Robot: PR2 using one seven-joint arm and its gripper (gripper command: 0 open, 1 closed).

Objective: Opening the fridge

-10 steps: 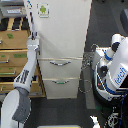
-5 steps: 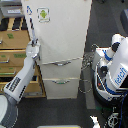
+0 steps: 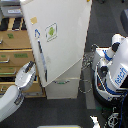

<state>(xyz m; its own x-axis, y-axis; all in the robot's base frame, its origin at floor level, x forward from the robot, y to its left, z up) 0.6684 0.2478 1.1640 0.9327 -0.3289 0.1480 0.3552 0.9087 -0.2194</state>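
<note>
Swinging ajar, the fridge [image 3: 62, 42] hides its contents, and whether the gripper [image 3: 33, 66] fingers clamp it is unclear.

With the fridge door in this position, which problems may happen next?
1. The fridge door stands swung partly open, and the gripper sits at its lower edge near the handle. Whether it grips is unclear, so it might slip off.
2. The wooden cabinet is close behind the arm, so pulling further may bump it.
3. Cables hang beside the fridge; a wide swing could perhaps catch them.
</note>
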